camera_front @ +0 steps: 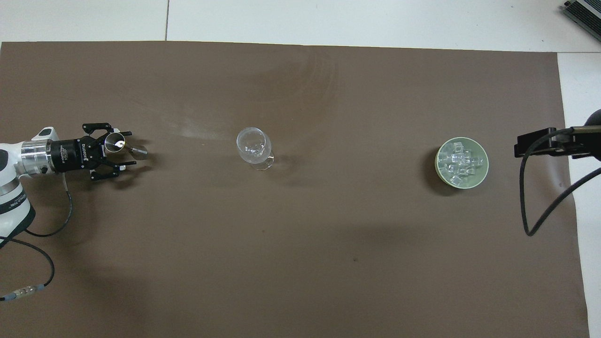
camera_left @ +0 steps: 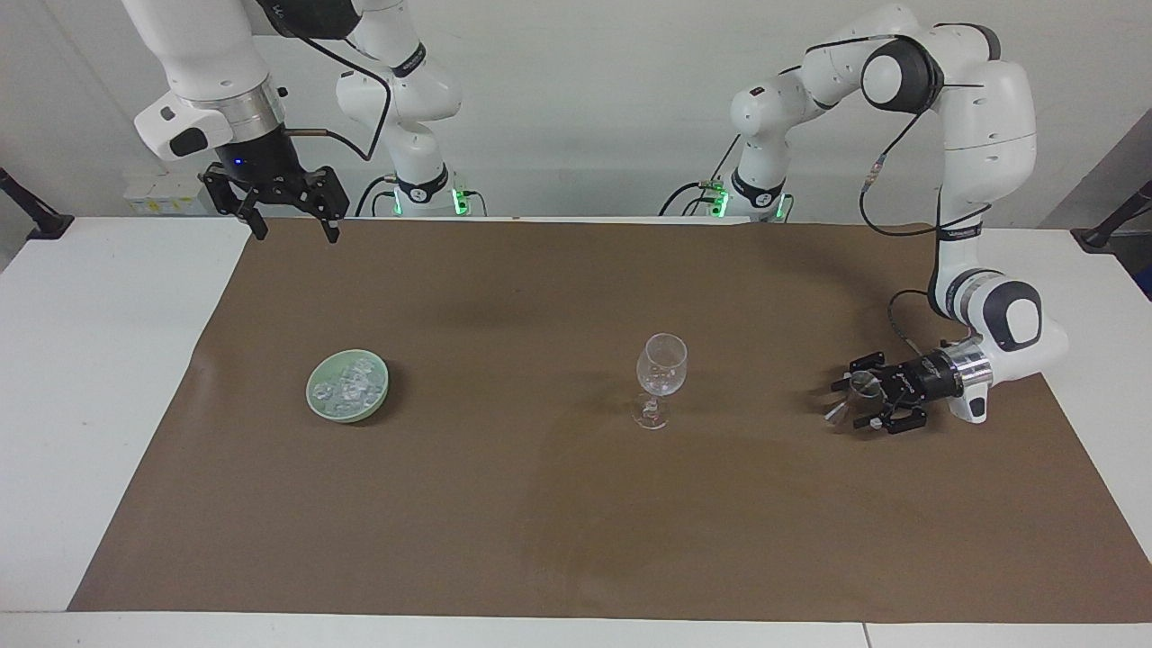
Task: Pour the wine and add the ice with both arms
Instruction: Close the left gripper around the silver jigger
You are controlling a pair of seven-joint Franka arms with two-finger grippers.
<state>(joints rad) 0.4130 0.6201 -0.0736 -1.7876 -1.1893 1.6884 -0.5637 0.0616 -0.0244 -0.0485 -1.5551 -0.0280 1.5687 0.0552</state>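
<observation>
**Now: left tool set around the small cup, right tool up and waiting**

Currently both arms are in shot. The left tool (camera_left: 855, 402) lies low over the brown mat (camera_left: 540, 522) at the left arm's end of the desk (camera_left: 90, 360), its wrist level. Its fingers are at a middling gap, one on each side of a small stemmed cup (camera_front: 114, 143). I see a sliver of mat between each finger and the cup, so I log no grip.

The right tool (camera_left: 288, 229) hangs high over the mat's edge at the right arm's end, pointing down, fingers spread wide; that arm waits.

Ice (camera_front: 459, 161): a heap of clear cubes in the pale green dish (camera_front: 439, 162), which sits on the mat toward the right arm's end.

Clock bearings on the overhead view, taken from the wine glass (camera_front: 253, 145) at mid-mat:
- dish at 3 o'clock, well apart
- left tool and small cup at 9 o'clock, well apart

The wine glass stands upright. I cannot tell whether either glass holds liquid.
</observation>
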